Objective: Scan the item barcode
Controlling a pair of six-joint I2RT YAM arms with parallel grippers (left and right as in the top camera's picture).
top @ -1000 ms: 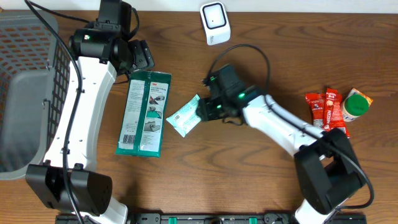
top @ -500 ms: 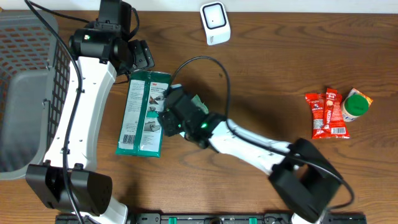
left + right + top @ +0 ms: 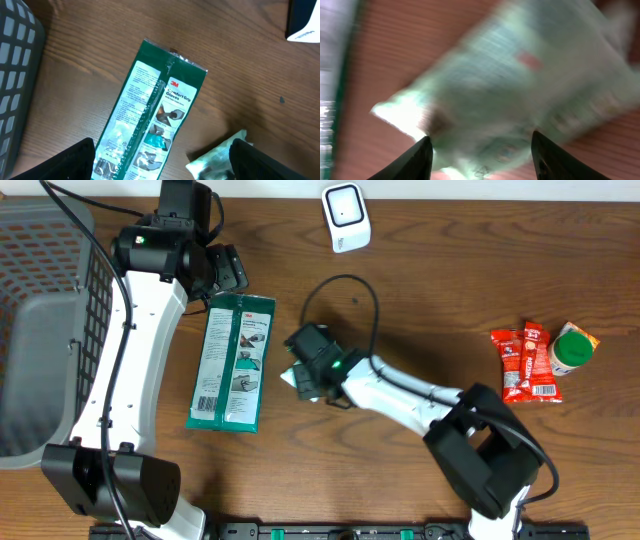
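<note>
Tabletop point(image 3: 420, 290): dark wood-grain surface that carries every item.
Basket point(image 3: 40, 330): grey mesh bin at the far left edge, well apart from the work.
Left claw point(image 3: 228, 272): released, fingers wide with nothing between them, poised just beyond the top end of the glove pack.
Glove pack point(image 3: 233, 362): long green packet lying flat, printed side up, just left of centre.
Wipes packet point(image 3: 216, 156): small pale-green pouch near the middle of the tabletop, just right of the glove pack and mostly hidden from above by the right claw; judged to be the item in hand.
Right claw point(image 3: 308, 372): directly over the packet, fingers apart. The wrist view is blurred, so whether it pinches the pouch cannot be told.
Scanner point(image 3: 345, 217): white unit at the far edge, apart from the packet.
Red sachets point(image 3: 525, 362): lying flat at the right.
Jar point(image 3: 572, 350): green-lidded, touching the sachets.
Step in hand (judgement): setting the pouch down. For any new lift, grip it across its short width near one end, leaving the printed code uncovered, then lift it level and turn that face squarely toward the scanner window.
</note>
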